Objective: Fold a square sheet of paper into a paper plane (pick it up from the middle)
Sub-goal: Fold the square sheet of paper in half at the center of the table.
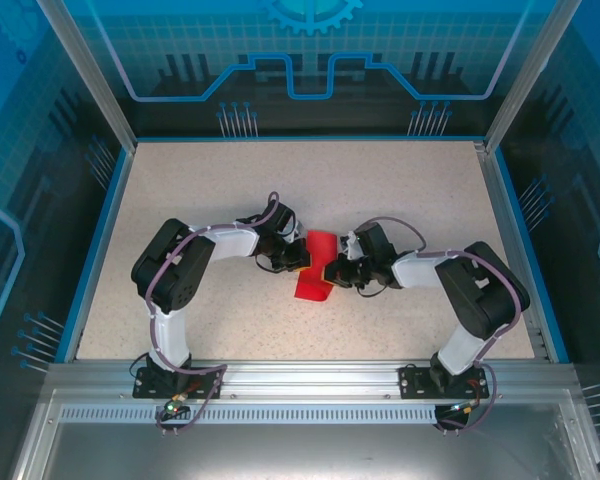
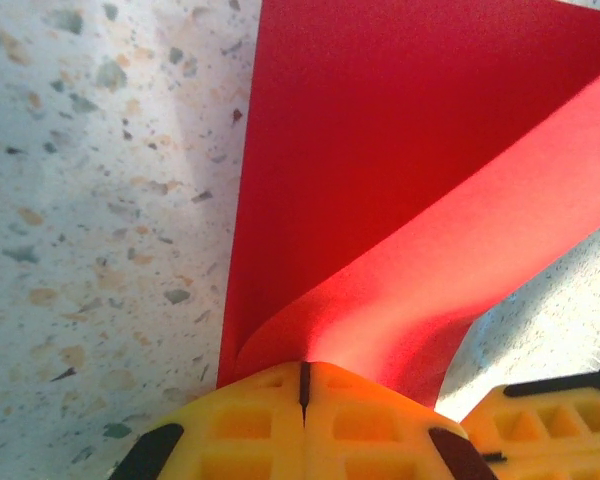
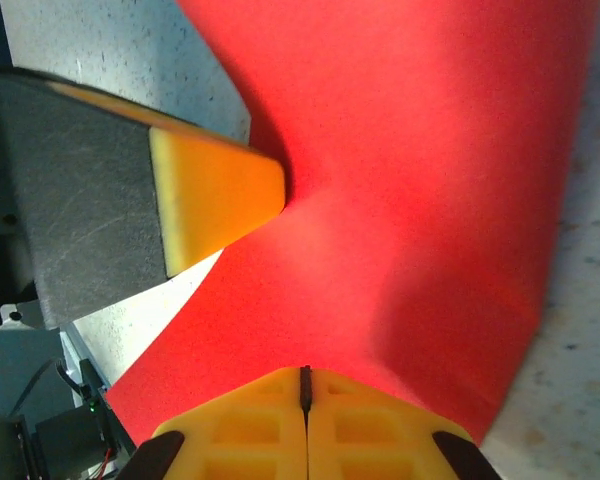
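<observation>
Middle of the top view, and the two black-and-white arms meet nose to nose over the speckled beige worktop [image 1: 410, 190], the left arm [image 1: 180, 270] reaching in from the left, the right arm [image 1: 470, 285] from the right. Between them sits the bright red paper sheet [image 1: 316, 272], thin and plain, bent rather than flat, its lower end curling toward the bottom of the frame. The left jaws are closed on it: in the left wrist view the yellow fingertips [image 2: 250, 420] press together with only a thin dark seam between them. The red paper rises out of that seam, one layer low against the worktop, another sweeping up toward the right edge as a lifted flap. The right jaws are clamped on it too: in the right wrist view their yellow fingertips [image 3: 370, 420] pinch the bottom edge of the sheet, which spreads across the centre and right. From the left of that frame, a yellow-tipped finger [image 3: 215, 195] of the left jaws touches the paper's side, where it puckers inward.
</observation>
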